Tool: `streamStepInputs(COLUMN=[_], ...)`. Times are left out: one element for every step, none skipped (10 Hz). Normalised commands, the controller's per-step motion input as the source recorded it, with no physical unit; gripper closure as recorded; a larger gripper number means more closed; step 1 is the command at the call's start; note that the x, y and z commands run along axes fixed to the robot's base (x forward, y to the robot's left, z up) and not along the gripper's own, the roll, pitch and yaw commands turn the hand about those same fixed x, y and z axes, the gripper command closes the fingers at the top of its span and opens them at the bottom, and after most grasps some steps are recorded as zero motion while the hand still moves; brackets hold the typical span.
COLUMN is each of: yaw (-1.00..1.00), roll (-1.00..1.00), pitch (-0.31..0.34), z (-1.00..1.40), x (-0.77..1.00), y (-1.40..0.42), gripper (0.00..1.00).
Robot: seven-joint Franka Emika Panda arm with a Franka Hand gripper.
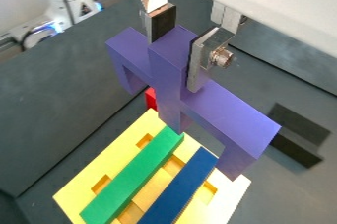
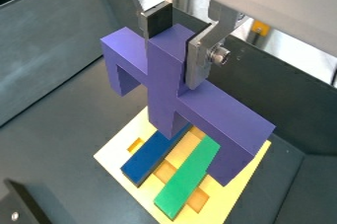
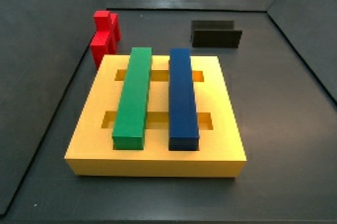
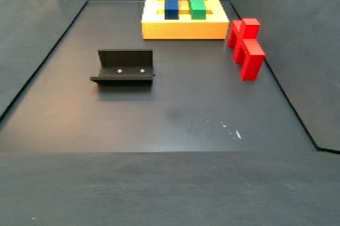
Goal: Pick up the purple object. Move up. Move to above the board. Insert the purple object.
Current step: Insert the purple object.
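Observation:
The purple object (image 1: 198,110), a cross-shaped block, is clamped between the silver fingers of my gripper (image 1: 180,45); it also shows in a wrist view (image 2: 171,80) with the gripper (image 2: 178,42) shut on its middle bar. It hangs above the yellow board (image 1: 105,164), which carries a green bar (image 1: 132,184) and a blue bar (image 1: 178,193). Both side views show the board (image 3: 158,159) (image 4: 180,29) with the two bars. Neither side view shows the gripper, but one shows the lower tips of the purple object at its top edge.
A red block (image 3: 104,36) stands beside the board, also seen in a side view (image 4: 246,46) and a wrist view (image 1: 150,98). The dark fixture (image 4: 123,68) stands on the floor apart from the board (image 3: 218,36) (image 1: 293,134). Grey walls ring the floor.

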Motion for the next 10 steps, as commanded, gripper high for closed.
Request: streamStepInputs(yaw=[0.00,0.00,0.00,0.01,0.00,0.00,0.00,0.00,0.03,0.08], roll=[0.00,0.01,0.14,0.15,0.00,-0.07,-0.07,-0.11,-0.11,0.00], pitch=[0.000,-0.037,-0.120,-0.120,-0.130,-0.154,-0.177,-0.187,-0.170,-0.140], z=[-0.04,-0.42,-0.79,-0.85,-0.79,-0.78,-0.75,-0.61,-0.58,-0.44], x=[0.00,0.00,0.05,0.17,0.21,0.21,0.05,0.00,0.00,0.00], y=[0.00,-0.05,-0.25,-0.39,-0.47,-0.48,-0.47,-0.39,-0.31,-0.37], gripper=[1.00,1.00,1.00,1.00,1.00,1.00,1.00,1.00,1.00,1.00])
